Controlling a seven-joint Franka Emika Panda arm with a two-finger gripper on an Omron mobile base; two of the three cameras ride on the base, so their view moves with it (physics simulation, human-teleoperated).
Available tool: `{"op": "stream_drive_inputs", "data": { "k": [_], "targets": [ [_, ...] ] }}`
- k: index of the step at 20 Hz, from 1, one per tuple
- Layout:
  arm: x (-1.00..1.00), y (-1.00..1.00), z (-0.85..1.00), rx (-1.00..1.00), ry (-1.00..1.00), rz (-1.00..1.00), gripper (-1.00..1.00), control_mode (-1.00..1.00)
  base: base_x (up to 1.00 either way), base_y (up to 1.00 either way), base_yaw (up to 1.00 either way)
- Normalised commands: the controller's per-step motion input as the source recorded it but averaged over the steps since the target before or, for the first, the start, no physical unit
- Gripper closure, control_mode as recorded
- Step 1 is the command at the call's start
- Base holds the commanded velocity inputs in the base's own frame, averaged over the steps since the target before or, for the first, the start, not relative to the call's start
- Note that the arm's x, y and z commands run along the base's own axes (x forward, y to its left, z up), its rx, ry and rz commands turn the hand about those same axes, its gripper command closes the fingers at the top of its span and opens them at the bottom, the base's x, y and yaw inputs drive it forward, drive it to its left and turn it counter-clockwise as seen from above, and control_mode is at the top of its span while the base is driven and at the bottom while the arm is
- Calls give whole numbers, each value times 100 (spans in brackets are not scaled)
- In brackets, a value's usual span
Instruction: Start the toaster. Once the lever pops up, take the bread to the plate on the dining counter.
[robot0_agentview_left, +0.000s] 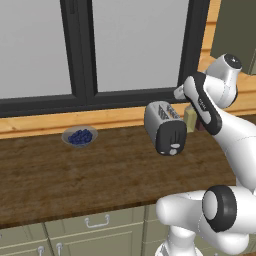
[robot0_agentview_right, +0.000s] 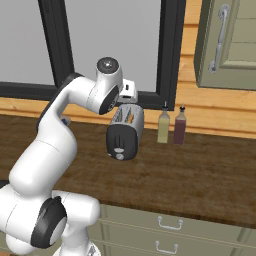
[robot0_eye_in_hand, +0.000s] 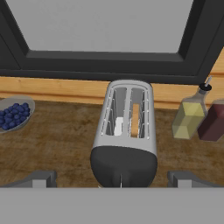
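The silver-grey toaster (robot0_eye_in_hand: 127, 118) stands on the brown worktop (robot0_agentview_left: 100, 175) under the window, its dark end panel (robot0_agentview_left: 171, 138) facing me. A tan bread (robot0_eye_in_hand: 134, 119) slice sits down in one slot, and the other slot has no bread in it. The pale lever (robot0_agentview_left: 174, 145) shows low on the panel, just above the round knob (robot0_agentview_left: 173, 152). My gripper (robot0_eye_in_hand: 111, 179) hangs above the toaster's panel end, open wide, with one fingertip on each side and nothing held. The plate and the dining counter are out of view.
A small grey bowl of blueberries (robot0_agentview_left: 80, 136) sits left of the toaster. Two bottles, one yellowish (robot0_agentview_right: 163, 127) and one dark red (robot0_agentview_right: 179, 128), stand close on its right against the wooden sill. Beige drawers (robot0_agentview_left: 95, 222) run below the worktop. A wall cabinet (robot0_agentview_right: 225, 40) hangs upper right.
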Motion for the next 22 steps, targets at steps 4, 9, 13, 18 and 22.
{"op": "stream_drive_inputs", "data": {
  "k": [4,9,13,18,22],
  "targets": [
    [0,0,0,0,0,0,-100,-100,0,0,0],
    [0,0,0,0,0,0,-100,-100,0,0,0],
    [0,0,0,0,0,0,-100,-100,0,0,0],
    [0,0,0,0,0,0,-100,-100,0,0,0],
    [0,0,0,0,0,0,-100,-100,0,0,0]
  ]
}}
